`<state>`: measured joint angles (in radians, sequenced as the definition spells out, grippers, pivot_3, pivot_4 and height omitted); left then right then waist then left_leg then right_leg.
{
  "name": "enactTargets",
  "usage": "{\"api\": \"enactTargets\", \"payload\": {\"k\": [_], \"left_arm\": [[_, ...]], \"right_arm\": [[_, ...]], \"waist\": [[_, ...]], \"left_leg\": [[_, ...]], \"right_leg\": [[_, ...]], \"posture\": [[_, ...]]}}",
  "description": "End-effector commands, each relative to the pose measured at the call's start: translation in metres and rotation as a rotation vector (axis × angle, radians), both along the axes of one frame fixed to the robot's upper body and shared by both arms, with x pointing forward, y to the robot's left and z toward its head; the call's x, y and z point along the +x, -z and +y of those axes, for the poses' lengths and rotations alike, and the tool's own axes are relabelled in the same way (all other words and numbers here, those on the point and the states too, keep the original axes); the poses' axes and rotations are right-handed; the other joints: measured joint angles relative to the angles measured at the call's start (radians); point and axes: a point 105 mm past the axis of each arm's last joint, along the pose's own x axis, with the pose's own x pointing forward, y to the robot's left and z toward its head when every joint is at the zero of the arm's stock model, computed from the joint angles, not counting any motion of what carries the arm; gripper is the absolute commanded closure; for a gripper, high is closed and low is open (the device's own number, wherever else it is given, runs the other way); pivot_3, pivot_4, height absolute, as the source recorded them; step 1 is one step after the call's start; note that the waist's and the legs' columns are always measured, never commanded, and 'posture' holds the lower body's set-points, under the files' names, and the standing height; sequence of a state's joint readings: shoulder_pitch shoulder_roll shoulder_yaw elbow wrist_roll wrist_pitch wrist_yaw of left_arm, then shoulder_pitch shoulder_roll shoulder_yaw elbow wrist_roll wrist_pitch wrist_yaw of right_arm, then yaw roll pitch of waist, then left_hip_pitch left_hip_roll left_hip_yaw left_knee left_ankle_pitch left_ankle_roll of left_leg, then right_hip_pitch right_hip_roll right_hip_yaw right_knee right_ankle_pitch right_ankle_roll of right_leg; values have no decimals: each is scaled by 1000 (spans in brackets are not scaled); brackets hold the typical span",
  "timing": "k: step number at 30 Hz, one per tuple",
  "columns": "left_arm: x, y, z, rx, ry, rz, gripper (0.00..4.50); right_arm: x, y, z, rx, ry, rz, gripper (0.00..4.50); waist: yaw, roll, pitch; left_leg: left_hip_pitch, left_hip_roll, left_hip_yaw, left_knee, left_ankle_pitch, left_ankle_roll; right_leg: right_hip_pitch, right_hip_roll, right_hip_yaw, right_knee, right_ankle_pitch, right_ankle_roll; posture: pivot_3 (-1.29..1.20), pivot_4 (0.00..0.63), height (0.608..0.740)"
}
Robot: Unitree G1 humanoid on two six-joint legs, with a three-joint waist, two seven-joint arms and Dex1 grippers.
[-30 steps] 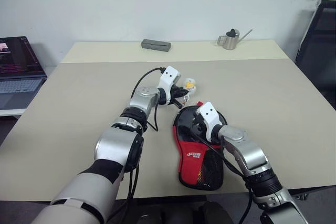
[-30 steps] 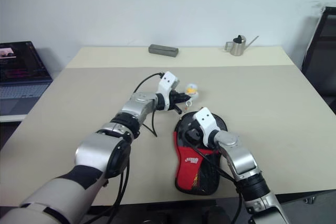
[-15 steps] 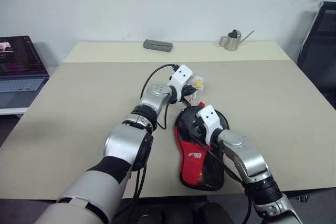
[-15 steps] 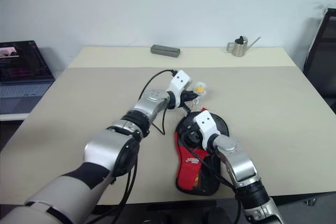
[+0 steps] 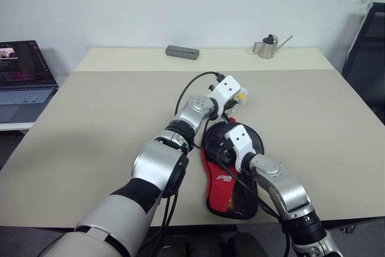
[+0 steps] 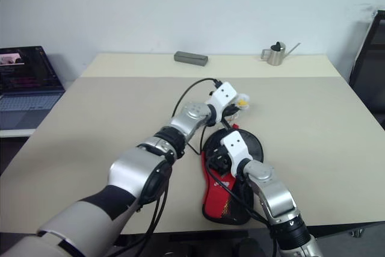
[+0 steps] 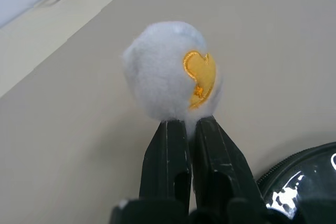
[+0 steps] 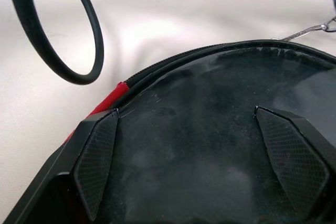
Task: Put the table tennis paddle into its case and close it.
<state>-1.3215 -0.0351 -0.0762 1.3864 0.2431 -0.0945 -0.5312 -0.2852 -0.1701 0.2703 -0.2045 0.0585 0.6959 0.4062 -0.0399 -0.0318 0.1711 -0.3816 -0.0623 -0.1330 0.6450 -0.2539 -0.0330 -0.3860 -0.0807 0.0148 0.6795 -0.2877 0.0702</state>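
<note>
The case (image 5: 231,170) lies flat on the bench (image 5: 90,118), a paddle-shaped black pouch with a glossy round head, zip edge and red-and-black mesh handle part bearing a white logo. The right end effector (image 8: 199,156), fingers spread wide, hovers over its round head. Just beyond, the left end effector (image 7: 190,129) is pinched closed on a white fluffy charm (image 7: 170,69).

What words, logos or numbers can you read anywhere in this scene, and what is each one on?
White logo on the red part of the case: too small to read.
Laptop screen at the left edge: lines of text, too small and blurred to read.
White pompom pinched by the left gripper: an orange heart-shaped patch, no lettering.
Nothing else legible.
</note>
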Motion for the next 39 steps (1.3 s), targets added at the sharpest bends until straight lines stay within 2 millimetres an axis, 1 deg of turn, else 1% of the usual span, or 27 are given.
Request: {"api": "enactTargets", "payload": {"k": [1, 5, 9, 12, 17, 20, 23, 26, 29, 30, 35, 38, 39], "left_arm": [[-6, -30, -26, -3, 76, -114, 4485], [-13, -24, -39, 18, 112, -109, 4485], [-19, -13, -45, 40, 145, -84, 4485], [-22, -1, -45, 54, 149, -53, 4485], [-29, 27, -41, 121, 167, 10, 4485], [-31, 36, -38, 117, 165, 57, 4485], [-31, 39, -34, 100, 155, 88, 3689], [-28, 37, -30, 93, 144, 88, 2608], [-19, 32, -18, 107, 91, 52, 1511], [-14, 29, -12, 106, 64, 40, 1227], [9, 8, 22, 67, -83, -24, 1227], [21, -11, 43, 12, -174, -64, 1227], [26, -20, 52, -18, -198, -76, 1227]], "right_arm": [[-26, 57, 1, -71, -12, 247, 0], [-28, 58, 1, -72, -11, 251, 0], [-27, 57, 1, -69, -5, 249, 0], [-26, 56, 2, -65, -4, 246, 0], [-25, 55, 4, -60, -5, 243, 0], [-23, 55, 5, -58, -5, 241, 0], [-22, 55, 5, -57, -6, 239, 0], [-20, 54, 5, -58, -8, 237, 0], [-17, 54, 5, -59, -12, 233, 0], [-16, 53, 5, -60, -13, 231, 0], [-11, 52, 6, -70, -32, 221, 0], [-8, 51, 7, -76, -44, 216, 0], [-6, 50, 7, -79, -49, 212, 0]], "waist": [[2, 0, 0], [5, 0, 0], [6, 0, 0], [6, 0, 0], [6, 1, -1], [5, 1, -5], [3, 1, -10], [-1, 2, -11], [-7, 2, -11], [-8, 2, -11], [-14, 3, -11], [-14, 3, -11], [-14, 3, -11]], "left_leg": [[0, 0, 0, 0, 0, 0], [0, 0, 0, 0, 0, 0], [0, 0, 0, 0, 0, 0], [0, 0, 0, 0, 0, 0], [0, 0, 0, 0, 0, 0], [1, 0, 0, 0, 0, 0], [2, 0, 0, -1, 0, 0], [3, 0, 0, -1, 0, 0], [4, 1, 0, -1, 0, 0], [4, 1, 0, -1, 0, 0], [5, 2, 0, -1, 0, 0], [6, 2, 0, -1, 0, 0], [7, 2, 0, -1, 0, 0]], "right_leg": [[0, 0, 0, 0, 0, 0], [0, 0, 0, 0, 0, 1], [0, 0, 0, 0, 0, 1], [0, 0, 0, 0, 0, 1], [1, 0, 0, 0, 0, 1], [1, 0, 0, 0, 0, 1], [1, 1, 0, 0, -1, 2], [2, 2, 0, 0, -1, 2], [3, 4, 0, 0, -1, 2], [3, 5, 0, 0, -1, 2], [3, 6, 0, 1, -1, 2], [4, 6, 0, 1, -1, 3], [4, 6, 0, 1, -1, 3]], "posture": [[0, 150, 740], [0, 150, 740], [0, 150, 740], [0, 150, 740], [0, 150, 740], [0, 150, 740], [0, 150, 740], [0, 150, 740], [0, 150, 740], [0, 150, 740], [0, 150, 740], [0, 150, 740], [0, 150, 740]]}}
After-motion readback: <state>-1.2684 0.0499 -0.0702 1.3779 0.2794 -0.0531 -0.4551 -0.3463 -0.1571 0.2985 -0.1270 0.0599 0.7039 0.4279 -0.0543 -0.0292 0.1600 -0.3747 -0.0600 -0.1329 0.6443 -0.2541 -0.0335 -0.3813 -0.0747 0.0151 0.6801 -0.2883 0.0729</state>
